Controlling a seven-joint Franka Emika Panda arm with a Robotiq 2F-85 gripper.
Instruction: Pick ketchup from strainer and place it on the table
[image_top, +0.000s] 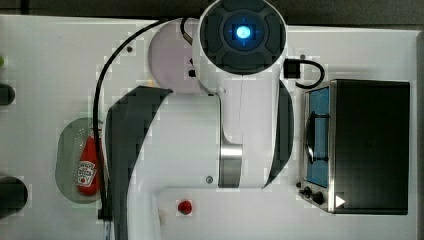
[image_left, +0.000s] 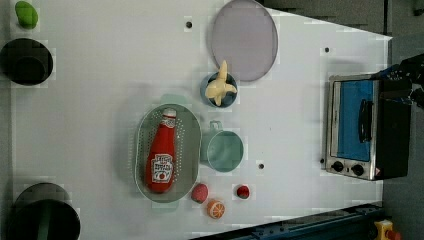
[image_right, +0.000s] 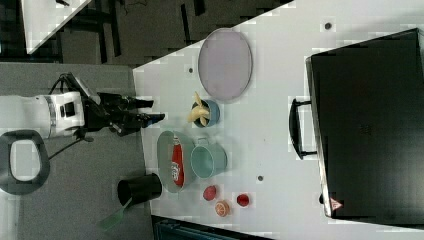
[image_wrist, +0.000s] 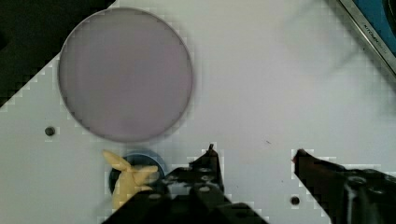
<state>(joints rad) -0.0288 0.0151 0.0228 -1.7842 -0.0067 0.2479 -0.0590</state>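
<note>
The ketchup (image_left: 161, 155) is a red squeeze bottle with a white cap and label, lying lengthwise in the pale green strainer (image_left: 188, 150) on the white table (image_left: 100, 100). The top view also has the ketchup (image_top: 87, 170) and the strainer (image_top: 66, 155), partly covered by the arm. In the right view the ketchup (image_right: 177, 162) lies in the strainer (image_right: 165, 147), and my gripper (image_right: 152, 111) hangs apart from it toward the right view's upper left. Seen from the wrist, my gripper (image_wrist: 255, 150) is open, with bare table between its fingers.
A teal cup (image_left: 225, 150) touches the strainer's side. A blue bowl with a banana (image_left: 220, 89) and a grey plate (image_left: 244, 40) lie beyond. A toaster oven (image_left: 362, 132) stands at the left view's right. Small fruits (image_left: 216, 208) and two black cylinders (image_left: 25, 61) sit near the edges.
</note>
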